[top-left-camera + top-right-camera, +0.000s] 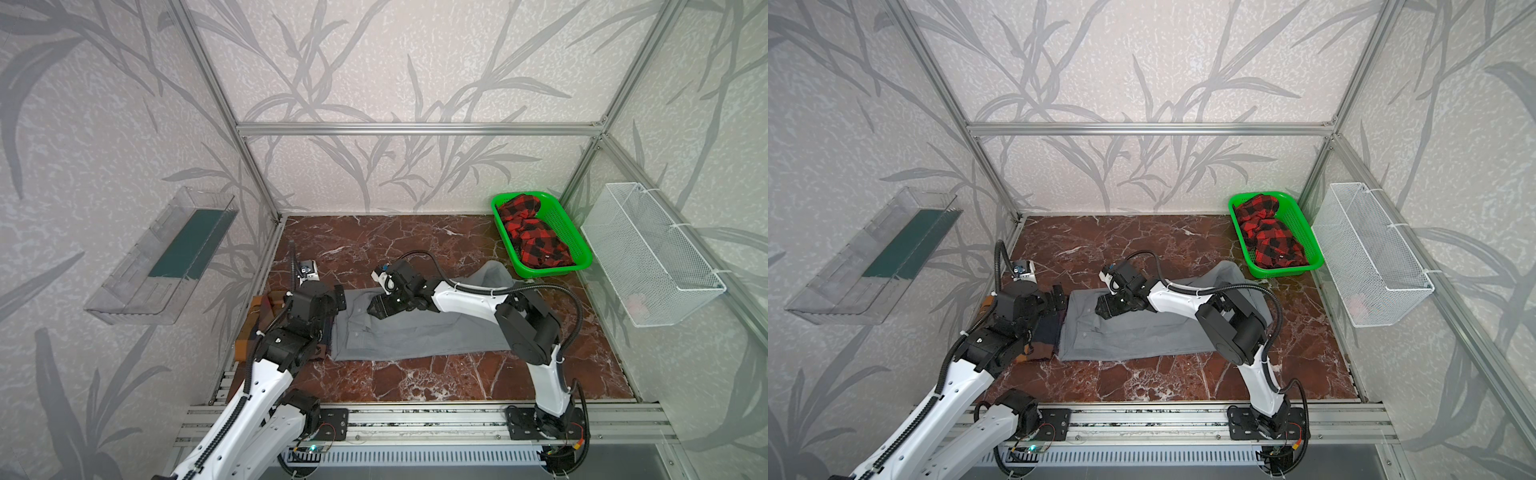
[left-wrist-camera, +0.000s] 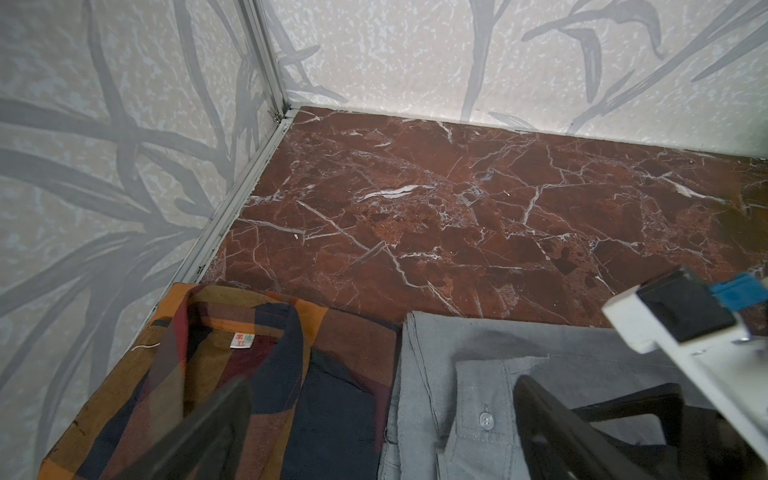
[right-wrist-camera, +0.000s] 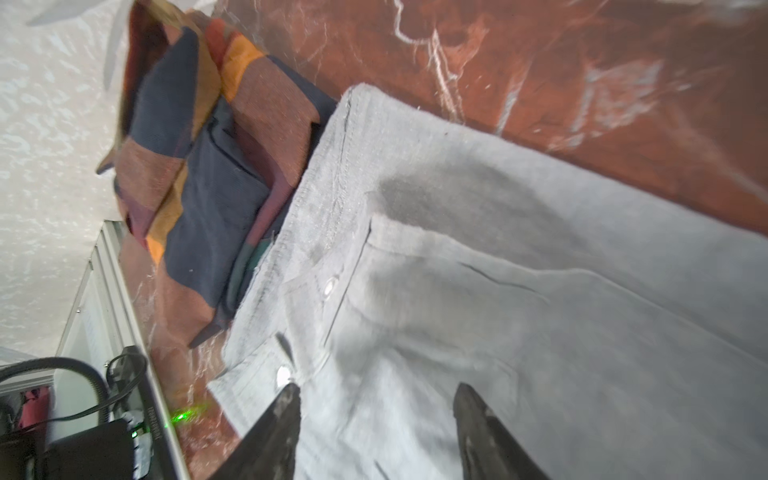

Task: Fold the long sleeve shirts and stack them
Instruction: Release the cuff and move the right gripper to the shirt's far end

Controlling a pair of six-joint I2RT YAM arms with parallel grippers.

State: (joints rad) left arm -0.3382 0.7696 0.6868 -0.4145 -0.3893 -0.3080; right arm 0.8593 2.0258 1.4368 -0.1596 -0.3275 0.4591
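The grey shirt (image 1: pixel 419 336) lies mid-table as a long band, axis left to right, its right end kinked toward the far side; the check shirt (image 2: pixel 340 415) sits folded against its left end; the right gripper (image 3: pixel 374 390) hovers over that buttoned end, jaws apart, empty; the left gripper (image 1: pixel 340 297), spread wide beside it, holds nothing.

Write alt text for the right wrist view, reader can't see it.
The right pincer, jaws apart and empty, hovers over a grey shirt with two buttons showing. A folded orange, brown and navy checked shirt lies beside it on the red marble table. Slightly blurred.
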